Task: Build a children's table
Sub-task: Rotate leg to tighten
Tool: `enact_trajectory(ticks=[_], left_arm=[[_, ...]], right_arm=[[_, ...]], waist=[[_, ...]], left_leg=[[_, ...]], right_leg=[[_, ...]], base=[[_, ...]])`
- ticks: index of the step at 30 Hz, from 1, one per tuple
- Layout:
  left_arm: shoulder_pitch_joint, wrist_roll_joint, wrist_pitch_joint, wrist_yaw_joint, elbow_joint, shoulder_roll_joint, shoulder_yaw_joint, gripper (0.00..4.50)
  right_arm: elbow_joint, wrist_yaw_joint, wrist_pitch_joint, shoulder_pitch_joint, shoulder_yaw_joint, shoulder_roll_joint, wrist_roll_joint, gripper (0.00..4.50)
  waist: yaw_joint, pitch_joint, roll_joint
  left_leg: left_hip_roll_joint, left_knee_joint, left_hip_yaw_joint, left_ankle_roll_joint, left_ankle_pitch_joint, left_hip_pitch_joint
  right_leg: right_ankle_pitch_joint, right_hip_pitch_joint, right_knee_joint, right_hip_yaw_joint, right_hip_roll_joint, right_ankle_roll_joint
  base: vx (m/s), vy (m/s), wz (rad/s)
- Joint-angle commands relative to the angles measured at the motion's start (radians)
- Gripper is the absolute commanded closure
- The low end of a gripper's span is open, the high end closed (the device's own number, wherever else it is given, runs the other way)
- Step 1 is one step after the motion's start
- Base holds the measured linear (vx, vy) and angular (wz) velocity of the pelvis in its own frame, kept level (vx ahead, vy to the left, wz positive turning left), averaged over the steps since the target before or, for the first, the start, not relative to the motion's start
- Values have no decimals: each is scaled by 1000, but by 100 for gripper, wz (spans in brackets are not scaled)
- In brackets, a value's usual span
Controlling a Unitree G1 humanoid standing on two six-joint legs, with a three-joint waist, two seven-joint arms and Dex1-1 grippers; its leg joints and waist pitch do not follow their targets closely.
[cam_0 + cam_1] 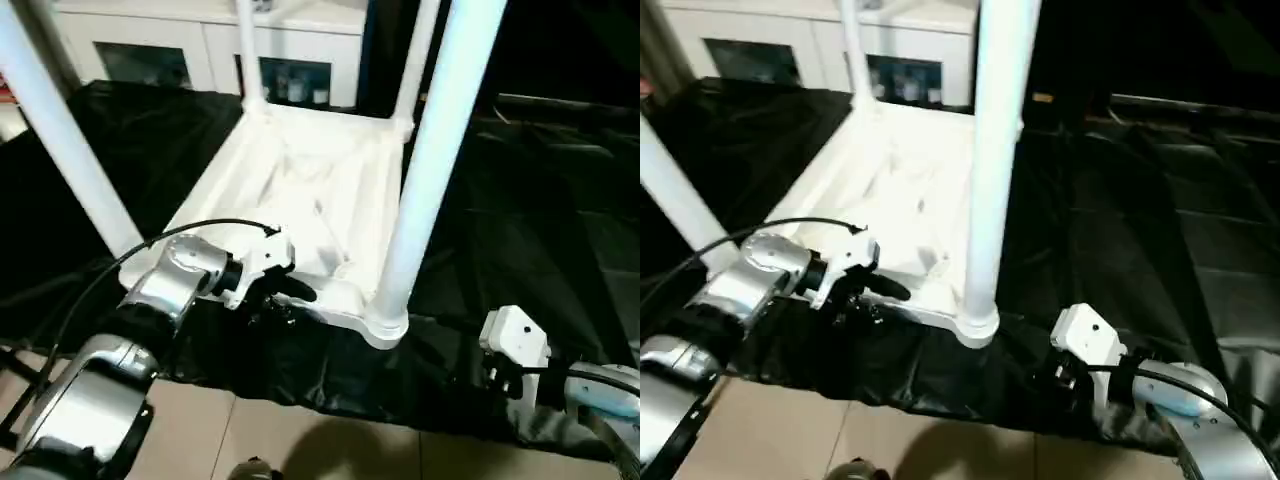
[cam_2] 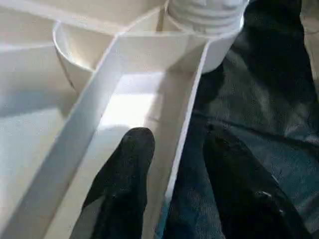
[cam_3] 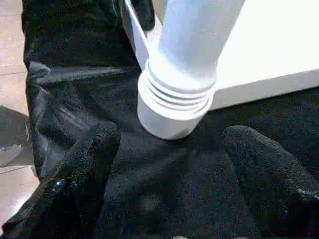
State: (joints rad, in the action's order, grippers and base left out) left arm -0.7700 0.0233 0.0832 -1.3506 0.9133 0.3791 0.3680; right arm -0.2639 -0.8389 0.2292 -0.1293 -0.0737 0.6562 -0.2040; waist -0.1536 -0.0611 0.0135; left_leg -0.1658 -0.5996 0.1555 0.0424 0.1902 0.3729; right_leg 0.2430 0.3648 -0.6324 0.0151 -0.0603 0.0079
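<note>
The children's table lies upside down on a black cloth, its ribbed white top (image 1: 300, 190) facing up. Its legs stand upright in the corner sockets: one at the near right (image 1: 430, 170), one at the near left (image 1: 60, 140), two at the back (image 1: 248, 50). My left gripper (image 2: 179, 139) is at the top's near rim (image 2: 182, 124), open. One finger (image 2: 132, 164) is inside the rib channel and the other outside over the cloth, neither visibly touching. My right gripper (image 3: 173, 133) is open, low over the cloth, facing the threaded base of the near right leg (image 3: 174, 99).
The black cloth (image 1: 520, 200) covers the floor under and around the table and ends near me at bare tiles (image 1: 300, 440). White cabinets with glass doors (image 1: 200, 50) stand behind. A black cable (image 1: 90, 290) loops over my left forearm.
</note>
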Motion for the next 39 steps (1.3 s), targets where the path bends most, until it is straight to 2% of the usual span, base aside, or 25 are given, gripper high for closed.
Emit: enact_trajectory(ticks=[1, 6, 7, 15, 16, 20, 22, 24, 25, 27, 28, 29, 30, 31, 33, 34, 35, 36, 37, 39], left_arm=[[-24, -19, 14, 9, 19, -2, 7, 272], [-38, -20, 26, -2, 50, -17, -2, 305], [-40, -15, 26, -12, 54, -22, -6, 324], [-50, -30, 49, -33, 98, -37, -7, 374], [-50, -30, 49, -33, 98, -37, -7, 383], [-36, -35, 31, -28, 106, -36, -14, 416], [-26, -33, 18, -19, 101, -35, -20, 431], [16, -27, -21, -19, 52, -28, -21, 438], [34, -32, -37, -19, 30, -22, -15, 446], [104, -54, -84, 18, -70, 0, 6, 446], [104, -54, -84, 18, -70, 0, 6, 446], [131, -46, -122, 51, -119, -3, -5, 446], [154, -30, -160, 84, -166, -13, -24, 446], [158, -28, -169, 93, -178, -17, -28, 446], [169, -24, -182, 103, -203, -20, -34, 446], [189, -17, -213, 129, -251, -28, -46, 446], [206, -16, -231, 144, -293, -33, -52, 446], [218, -16, -242, 154, -320, -35, -55, 446], [236, -13, -262, 164, -362, -37, -55, 446], [254, -12, -288, 175, -408, -40, -51, 446]], right_arm=[[-15, -1, 7, -9, 0, 2, -11, 69], [-15, -1, 10, -11, 0, -1, -12, 69], [-18, 0, 13, -12, -2, -3, -12, 69], [-36, -7, 36, -17, 1, -6, -35, 69], [-36, -8, 36, -17, 1, -7, -36, 41], [-25, -10, 58, 6, 6, -20, -57, 15], [-16, -6, 60, 18, 6, -28, -58, 1], [3, -4, 56, 40, 0, -39, -63, 0], [15, 5, 49, 49, -2, -47, -58, 0], [81, 53, 34, 98, -13, -79, -20, 0], [81, 53, 34, 98, -13, -79, -20, 0], [109, 64, 28, 119, -22, -91, -5, 0], [137, 72, 21, 140, -31, -104, 8, 0], [145, 74, 20, 147, -32, -107, 11, 0], [159, 79, 25, 158, -34, -114, 14, 0], [185, 76, 19, 180, -45, -119, 29, 0], [208, 73, 19, 199, -55, -124, 37, 0], [223, 71, 19, 211, -61, -128, 40, 0], [254, 68, 9, 234, -71, -136, 48, 0], [297, 59, -8, 265, -83, -147, 53, 0]], waist=[[-5, 68, -2], [-13, 66, 0], [-14, 67, 3], [-18, 66, 1], [-18, 66, 1], [-17, 64, -7], [-12, 63, -4], [-4, 58, -14], [-4, 59, -11], [7, 56, -21], [7, 56, -21], [11, 55, -15], [15, 52, -26], [15, 50, -30], [13, 51, -24], [15, 50, -35], [16, 49, -37], [19, 49, -32], [21, 52, -40], [25, 50, -39]], left_leg=[[-63, 66, -20, -59, 126, -17], [-62, 67, -19, -52, 133, -16], [-64, 67, -21, -52, 132, -16], [-64, 69, -21, -50, 144, -17], [-64, 69, -20, -51, 142, -17], [-65, 70, -19, -62, 129, -15], [-64, 71, -19, -59, 134, -14], [-66, 76, -18, -58, 151, -13], [-67, 76, -20, -56, 151, -14], [-66, 80, -18, -51, 146, -12], [-66, 80, -18, -51, 146, -12], [-65, 80, -15, -47, 154, -14], [-66, 81, -13, -45, 165, -15], [-66, 82, -11, -45, 165, -16], [-67, 82, -8, -42, 173, -18], [-66, 83, -7, -42, 165, -17], [-67, 83, -6, -44, 162, -15], [-66, 83, -7, -46, 157, -15], [-66, 81, -5, -51, 144, -13], [-63, 79, -2, -60, 127, -13]], right_leg=[[-140, -41, 59, -34, -90, -276], [-131, -40, 60, -35, -90, -276], [-138, -40, 59, -35, -91, -278], [-124, -41, 62, -35, -91, -270], [-126, -41, 62, -35, -92, -271], [-135, -40, 61, -35, -91, -273], [-121, -39, 61, -33, -92, -276], [-72, -40, 66, -34, -95, -273], [-63, -39, 65, -34, -98, -273], [-30, -36, 67, -32, -96, -267], [-30, -36, 67, -32, -96, -267], [-2, -33, 71, -32, -94, -265], [25, -31, 73, -33, -94, -264], [53, -30, 77, -33, -93, -256], [84, -26, 78, -35, -93, -245], [85, -28, 77, -34, -91, -238], [85, -28, 76, -34, -92, -237], [91, -26, 77, -32, -92, -233], [79, -28, 74, -33, -94, -232], [66, -23, 77, -34, -89, -230]], base=[[0, 0, 0], [0, 0, 0], [0, 0, 0], [0, 0, 0], [0, 0, 0], [0, 0, 0], [0, 0, 0], [0, 0, 0], [0, 0, 0], [0, 0, 0], [0, 0, 0], [0, 0, 0], [0, 0, 0], [0, 0, 0], [0, 0, 0], [0, 0, 0], [0, 0, 0], [0, 0, 0], [0, 0, 0], [0, 0, 0]])
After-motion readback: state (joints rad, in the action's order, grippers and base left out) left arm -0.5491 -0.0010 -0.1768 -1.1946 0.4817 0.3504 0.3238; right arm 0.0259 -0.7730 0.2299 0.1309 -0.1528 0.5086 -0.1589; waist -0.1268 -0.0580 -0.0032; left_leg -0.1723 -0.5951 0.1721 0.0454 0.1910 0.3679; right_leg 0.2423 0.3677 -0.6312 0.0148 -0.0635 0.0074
